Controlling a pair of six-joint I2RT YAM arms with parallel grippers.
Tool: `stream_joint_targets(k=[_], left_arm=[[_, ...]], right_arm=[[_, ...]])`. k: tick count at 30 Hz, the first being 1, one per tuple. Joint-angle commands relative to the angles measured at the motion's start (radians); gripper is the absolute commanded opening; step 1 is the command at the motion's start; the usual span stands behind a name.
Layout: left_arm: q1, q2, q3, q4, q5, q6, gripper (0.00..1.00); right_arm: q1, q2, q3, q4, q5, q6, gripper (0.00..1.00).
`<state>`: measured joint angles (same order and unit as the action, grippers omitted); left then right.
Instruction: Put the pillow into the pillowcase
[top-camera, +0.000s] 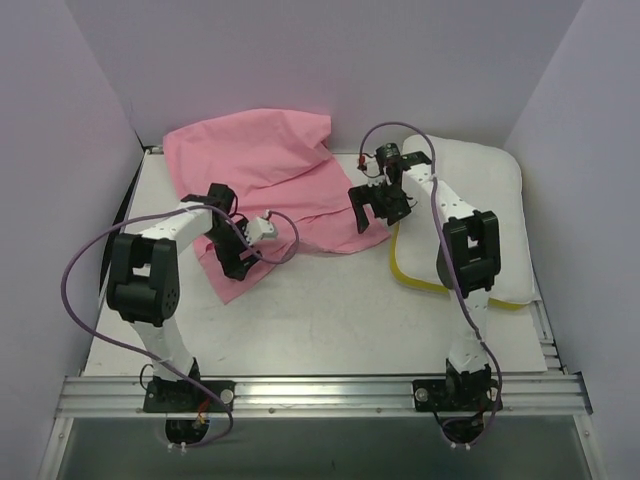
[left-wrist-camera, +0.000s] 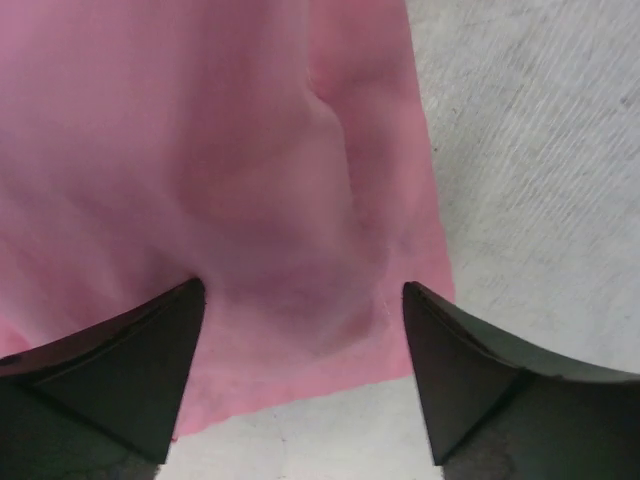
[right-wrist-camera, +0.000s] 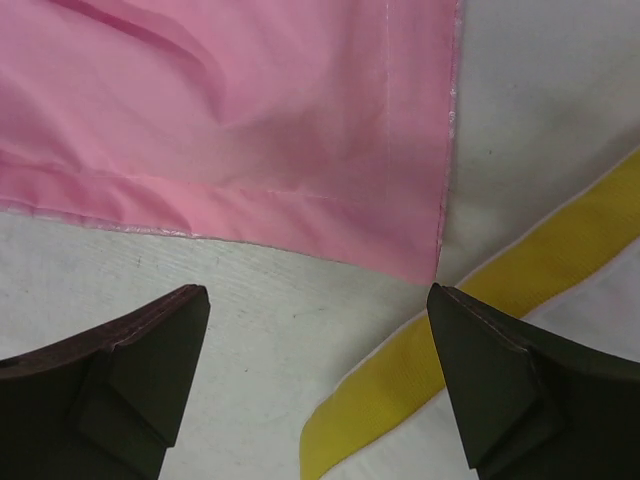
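The pink pillowcase (top-camera: 265, 175) lies wrinkled across the back left of the table, matte face up. The white pillow (top-camera: 500, 215) with yellow trim (top-camera: 420, 280) lies at the right, its left edge next to the pillowcase's right edge. My left gripper (top-camera: 237, 255) is open over the pillowcase's near left corner (left-wrist-camera: 300, 250), jaws wide and empty. My right gripper (top-camera: 375, 212) is open above the pillowcase's near right corner (right-wrist-camera: 300, 130), with the yellow trim (right-wrist-camera: 470, 330) under its right finger. Neither holds anything.
Bare white tabletop (top-camera: 320, 320) runs along the front between the arms. Lilac walls (top-camera: 330, 60) close the back and both sides. A metal rail (top-camera: 320, 390) carries the arm bases at the near edge.
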<state>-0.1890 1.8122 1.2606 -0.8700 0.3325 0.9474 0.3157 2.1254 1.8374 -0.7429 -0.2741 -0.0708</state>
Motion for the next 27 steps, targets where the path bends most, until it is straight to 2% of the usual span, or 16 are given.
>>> stream_joint_targets(k=[1,2,3,5,6,9,14,17,19,20,21,22,23,25,26,27], left_arm=[[-0.021,0.048,-0.009,-0.007,0.008,0.14,0.84],[-0.053,0.053,-0.021,-0.048,-0.009,0.174,0.75],[-0.073,0.058,-0.036,-0.064,-0.036,0.195,0.57],[-0.142,0.052,-0.097,-0.092,-0.09,0.221,0.38],[-0.168,0.042,-0.113,-0.099,-0.098,0.226,0.22],[-0.275,-0.005,-0.167,-0.138,-0.072,0.217,0.0],[-0.487,-0.057,-0.164,-0.204,0.057,0.099,0.0],[-0.561,-0.071,-0.083,-0.218,0.187,-0.01,0.36],[-0.541,-0.099,0.012,-0.224,0.287,-0.085,0.45],[-0.521,-0.109,0.046,-0.224,0.309,-0.107,0.61],[-0.5,-0.128,0.086,-0.222,0.327,-0.128,0.66],[-0.428,-0.134,0.162,-0.222,0.365,-0.166,0.68],[-0.385,-0.134,0.212,-0.221,0.381,-0.189,0.79],[-0.237,-0.105,0.34,-0.209,0.399,-0.251,0.84],[-0.19,-0.088,0.374,-0.198,0.393,-0.269,0.95],[-0.132,-0.05,0.403,-0.183,0.386,-0.301,0.96]], right_arm=[[0.002,0.014,0.052,-0.042,0.004,0.029,0.96],[-0.001,0.018,0.052,-0.044,0.007,0.028,0.96],[-0.001,0.022,0.049,-0.041,0.007,0.026,0.95],[-0.003,0.034,0.051,-0.041,0.007,0.022,0.93],[-0.003,0.039,0.056,-0.041,0.003,0.022,0.92],[-0.006,0.057,0.06,-0.042,-0.011,0.025,0.88],[-0.017,0.084,0.059,-0.044,-0.007,0.026,0.77],[-0.026,0.091,0.054,-0.042,-0.014,0.029,0.73],[-0.026,0.079,0.046,-0.046,-0.025,0.034,0.73],[-0.029,0.071,0.036,-0.044,-0.03,0.035,0.73],[-0.03,0.052,0.025,-0.046,-0.036,0.04,0.73],[-0.032,0.039,0.016,-0.044,-0.042,0.042,0.73],[-0.032,0.027,-0.009,-0.044,-0.056,0.045,0.73],[-0.029,-0.01,-0.035,-0.044,-0.072,0.06,0.74],[-0.026,-0.021,-0.049,-0.042,-0.094,0.063,0.75],[-0.018,-0.034,-0.07,-0.042,-0.105,0.066,0.75]])
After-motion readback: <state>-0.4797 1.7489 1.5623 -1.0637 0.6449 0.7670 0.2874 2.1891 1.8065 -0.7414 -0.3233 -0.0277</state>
